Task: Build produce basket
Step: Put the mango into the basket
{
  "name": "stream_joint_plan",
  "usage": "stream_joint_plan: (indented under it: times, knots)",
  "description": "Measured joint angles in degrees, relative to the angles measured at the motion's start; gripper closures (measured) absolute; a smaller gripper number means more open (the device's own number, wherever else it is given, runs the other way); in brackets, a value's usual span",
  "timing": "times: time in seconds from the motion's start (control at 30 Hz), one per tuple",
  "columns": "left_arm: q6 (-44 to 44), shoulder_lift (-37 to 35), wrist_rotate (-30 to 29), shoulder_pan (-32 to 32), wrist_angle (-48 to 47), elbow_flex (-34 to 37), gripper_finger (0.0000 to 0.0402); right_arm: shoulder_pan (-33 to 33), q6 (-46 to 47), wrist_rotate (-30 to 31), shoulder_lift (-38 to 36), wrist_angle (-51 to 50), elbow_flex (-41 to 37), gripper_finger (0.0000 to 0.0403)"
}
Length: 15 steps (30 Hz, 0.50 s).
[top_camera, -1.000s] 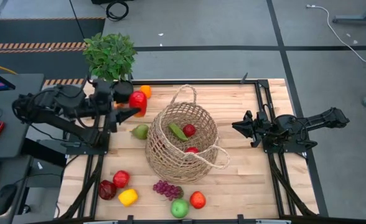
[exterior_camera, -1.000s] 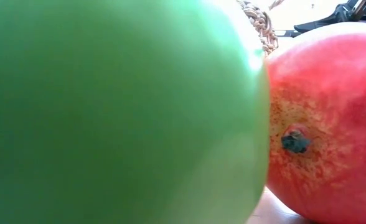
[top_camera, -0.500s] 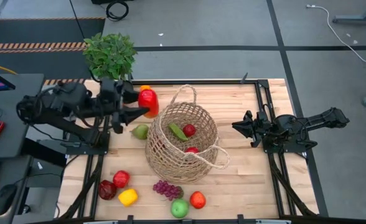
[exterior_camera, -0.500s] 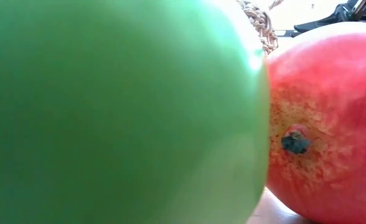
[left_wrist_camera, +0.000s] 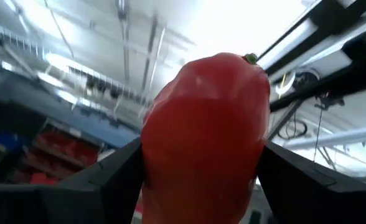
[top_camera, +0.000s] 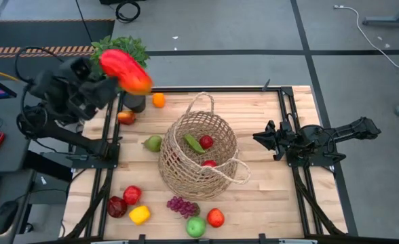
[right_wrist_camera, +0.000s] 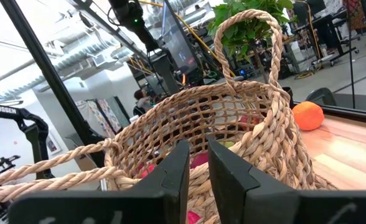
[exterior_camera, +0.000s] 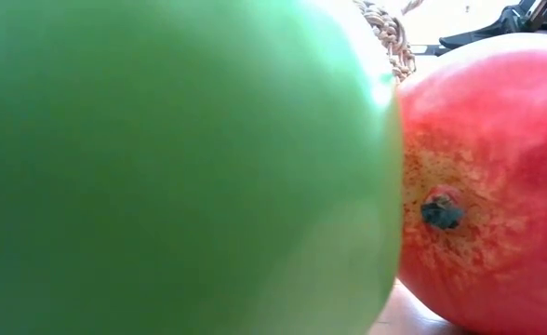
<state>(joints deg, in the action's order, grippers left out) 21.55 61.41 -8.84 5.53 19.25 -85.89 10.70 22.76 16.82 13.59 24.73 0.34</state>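
The wicker basket point(top_camera: 198, 152) stands upright on the table's middle, with a cucumber point(top_camera: 193, 143) and red fruit point(top_camera: 206, 141) inside. My left gripper point(top_camera: 115, 80) is raised over the far left corner, pointing upward, and is shut on a red pepper point(top_camera: 125, 70). An orange point(top_camera: 159, 100), a reddish fruit point(top_camera: 126, 116) and a pear point(top_camera: 153, 143) lie left of the basket. Peppers point(top_camera: 140, 215), grapes point(top_camera: 182, 205) and apples point(top_camera: 196, 227) lie along the near edge. My right gripper point(top_camera: 257, 139) rests shut just right of the basket. My left gripper pinches the red pepper's two opposite sides point(left_wrist_camera: 155, 155) between its two fingers point(left_wrist_camera: 108, 180). The fingers slant upward from below. The pepper stands out beyond them with its green stem end point(left_wrist_camera: 251, 59) farthest from the gripper. It is lifted clear, high above the table.
A potted plant point(top_camera: 121, 51) stands at the far left corner, partly behind the raised pepper. In the low view a green apple point(exterior_camera: 180, 167) and a red-orange apple point(exterior_camera: 487, 186) fill the picture. Bare wood lies right of the basket, toward the near right corner.
My left gripper has risen and tipped upward from pointing about level toward the basket. The red pepper has gone with it, from low beside the basket's far left up and back toward the far left corner. An orange and a reddish fruit beneath now show.
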Motion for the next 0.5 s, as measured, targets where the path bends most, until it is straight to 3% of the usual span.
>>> stream_joint_plan:
  times: [0.17,0.5]
  knots:
    - [-2.9,0.7,0.1,-0.3,5.8,0.0,0.0118,0.0,0.0,0.0,0.0,0.0,0.0,0.0338]
    - [-2.8,2.7,0.1,-0.3,6.4,0.0,0.0118,0.0,0.0,0.0,0.0,0.0,0.0,0.0338]
